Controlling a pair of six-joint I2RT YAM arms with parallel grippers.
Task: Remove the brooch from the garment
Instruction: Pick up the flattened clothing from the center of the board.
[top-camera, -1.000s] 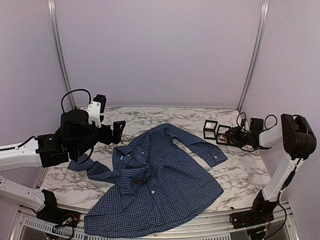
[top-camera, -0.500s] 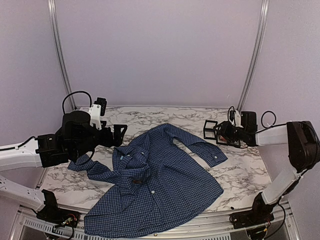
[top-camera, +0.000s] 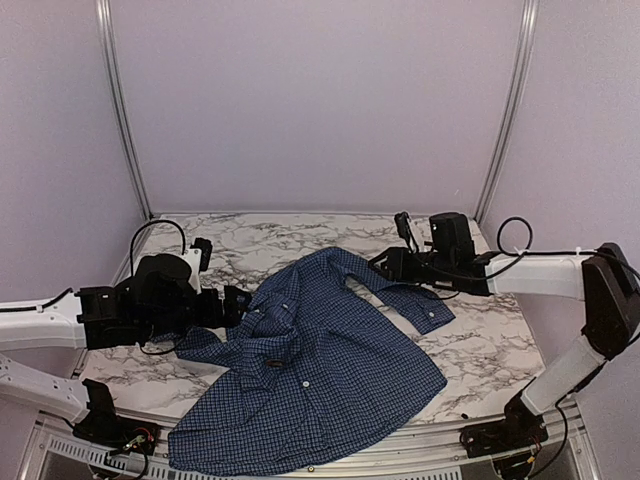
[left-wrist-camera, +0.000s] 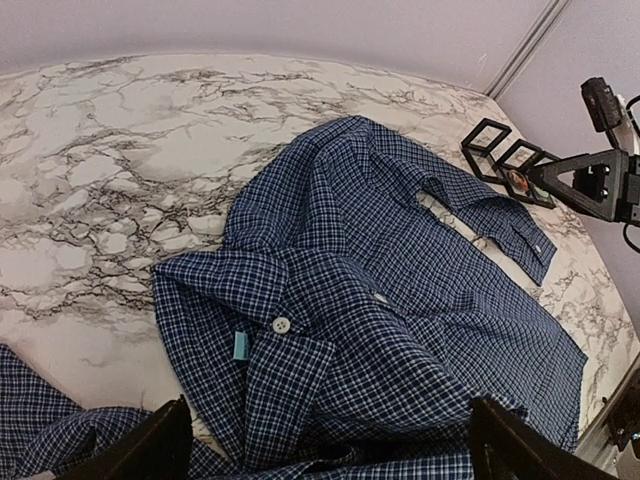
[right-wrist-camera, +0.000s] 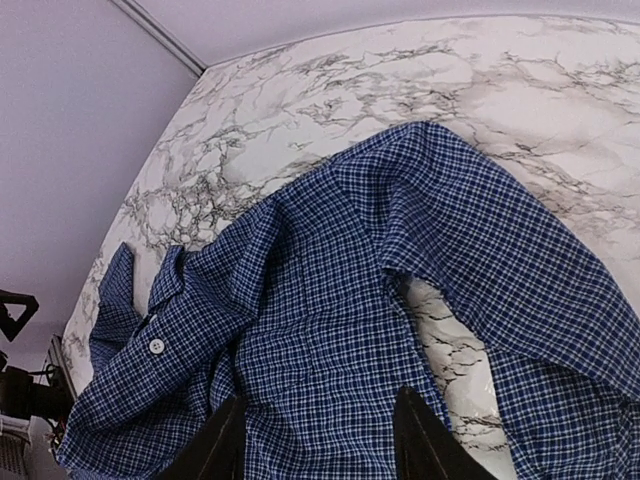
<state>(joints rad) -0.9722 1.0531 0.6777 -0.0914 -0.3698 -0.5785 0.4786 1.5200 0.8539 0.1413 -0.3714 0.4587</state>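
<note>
Fingers (left-wrist-camera: 165, 440) on left gripper (left-wrist-camera: 325, 445) are sitting wide apart, gripping nothing; right gripper (right-wrist-camera: 318, 435) is only part open, also empty. Rumpled dark blue small-checked cloth shirt (top-camera: 320, 370) is lying on the white grey-veined marble tabletop (top-camera: 490, 350).

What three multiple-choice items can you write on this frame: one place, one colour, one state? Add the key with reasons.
1. Where do the two black frame boxes stand?
A) on the collar of the shirt
B) on the marble table, past the sleeve cuff
C) by the left arm's base

2. What colour is the small tag near the collar button?
A) red
B) teal
C) yellow

3. What state are the left pincer and right pincer in?
A) both open, holding nothing
B) left shut on cloth
C) right shut on a box

Key: 1 B, the left wrist view shows them on bare marble beyond the cuff. 2 B, the tag reads teal against the blue check. 3 A, each wrist view shows its fingers spread with only shirt below.
</note>
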